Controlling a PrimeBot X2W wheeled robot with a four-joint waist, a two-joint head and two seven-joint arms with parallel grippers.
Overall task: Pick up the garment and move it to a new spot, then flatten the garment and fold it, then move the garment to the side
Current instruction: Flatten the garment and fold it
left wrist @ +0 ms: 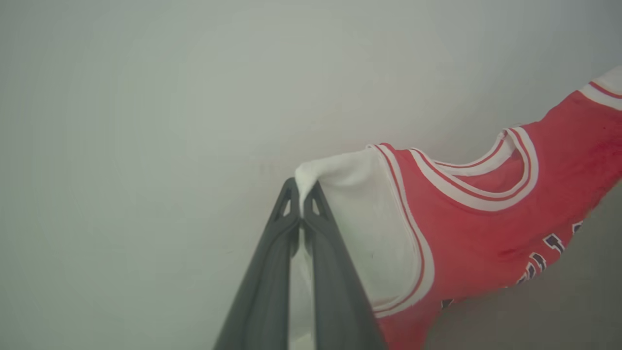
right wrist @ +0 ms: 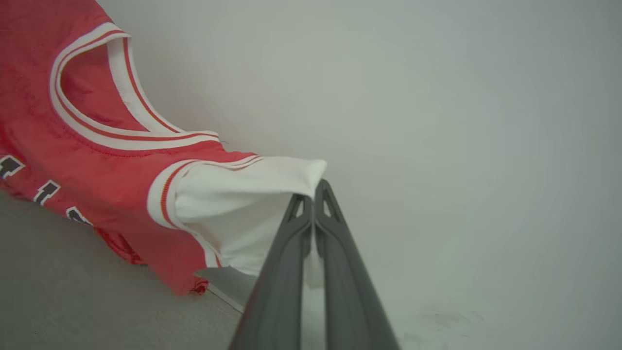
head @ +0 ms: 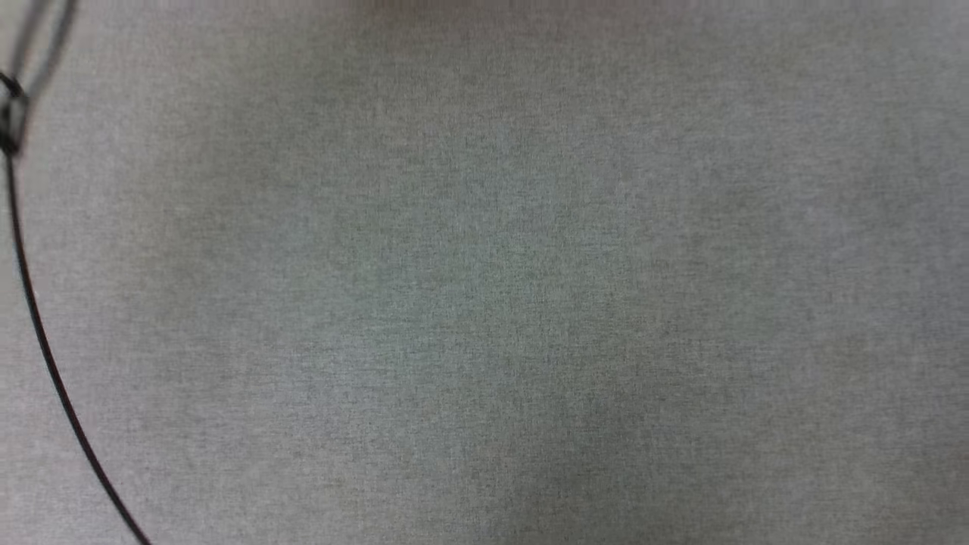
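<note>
Left gripper (left wrist: 302, 206) shut tight on a white sleeve (left wrist: 359, 209); right gripper (right wrist: 313, 201) pinching the opposite sleeve (right wrist: 238, 204); shirt (left wrist: 476, 209) hangs spread between them above the grey table (right wrist: 73, 301); likely the carrying step; next, lower it flat without slack.

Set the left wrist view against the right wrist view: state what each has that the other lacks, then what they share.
Left wrist view's own: the left gripper, shut on one white sleeve, and striped trim at the far shoulder.
Right wrist view's own: the right gripper, shut on the other white sleeve.
Shared: the garment hanging stretched between the grips, its striped neckline, black chest letters, the grey surface below and a pale wall behind.
</note>
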